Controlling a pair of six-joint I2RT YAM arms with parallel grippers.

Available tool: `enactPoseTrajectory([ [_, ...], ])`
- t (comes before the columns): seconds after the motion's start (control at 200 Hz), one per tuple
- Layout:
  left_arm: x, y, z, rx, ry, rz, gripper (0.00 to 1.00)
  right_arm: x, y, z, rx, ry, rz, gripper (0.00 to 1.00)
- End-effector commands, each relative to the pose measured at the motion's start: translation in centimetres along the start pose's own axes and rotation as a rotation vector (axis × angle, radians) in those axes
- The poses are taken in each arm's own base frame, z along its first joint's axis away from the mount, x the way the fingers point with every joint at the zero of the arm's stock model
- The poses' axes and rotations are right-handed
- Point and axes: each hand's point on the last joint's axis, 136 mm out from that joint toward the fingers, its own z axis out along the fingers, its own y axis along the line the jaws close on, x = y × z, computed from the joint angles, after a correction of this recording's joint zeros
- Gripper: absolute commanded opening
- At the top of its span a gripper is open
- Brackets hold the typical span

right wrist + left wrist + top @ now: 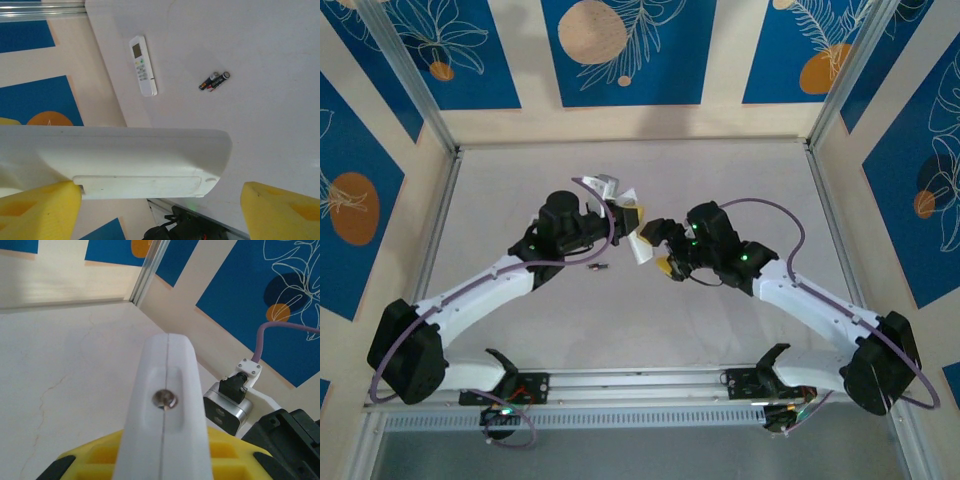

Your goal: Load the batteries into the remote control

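White-and-black arms (480, 295), yellow pincer fingers (35, 212), purple cables (280, 326)

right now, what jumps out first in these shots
Above the middle of the table, the left gripper clamps a white remote, and the right gripper stands open around its back, battery cover in place. The batteries lie loose on the table, apart from a second remote lying buttons up.

no legible text, markings on the small remote (143, 65) too tiny, print on the batteries (215, 80) blurred
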Motion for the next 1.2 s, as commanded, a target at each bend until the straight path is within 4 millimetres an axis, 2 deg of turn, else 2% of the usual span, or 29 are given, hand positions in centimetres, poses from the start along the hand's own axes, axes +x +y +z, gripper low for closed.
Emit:
enactPoseTrajectory([
  [0.0,-4.2,-4.3,-1.5,0.142,-0.134,0.051,0.04,-0.9,-3.6,0.9,0.154,-0.06,0.064,0.83],
  [0.32,-5.3,-3.5,-1.9,0.084,-0.196,0.039,0.03,-0.7,-6.4,1.3,0.292,-0.107,0.067,0.74],
  [0.49,-5.9,-2.3,-2.2,0.008,-0.234,0.055,0.04,-0.8,-7.9,1.1,0.357,-0.131,0.059,0.65],
  [0.69,-6.6,-1.4,-1.9,-0.061,-0.235,0.11,0.05,-0.8,-8.2,0.8,0.378,-0.128,0.011,0.55],
  [0.835,-6.8,0.5,-1.2,-0.157,-0.21,0.135,0.06,-0.7,-8.3,0.1,0.378,-0.117,-0.038,0.48],
  [0.96,-6.6,2.7,-0.2,-0.239,-0.166,0.155,0.07,-1.5,-9.4,-1.3,0.401,-0.128,-0.083,0.48],
  [1.005,-6.6,3.2,0.1,-0.251,-0.152,0.155,0.07,-2.2,-10.2,-2.1,0.418,-0.132,-0.076,0.48],
  [1.06,-6.5,3.6,0.4,-0.255,-0.142,0.157,0.07,-2.7,-10.4,-2.8,0.394,-0.126,-0.073,0.48],
  [1.195,-6.2,3.8,1.1,-0.247,-0.111,0.138,0.07,-3.8,-7.6,-4.5,0.266,-0.147,-0.262,0.6],
])
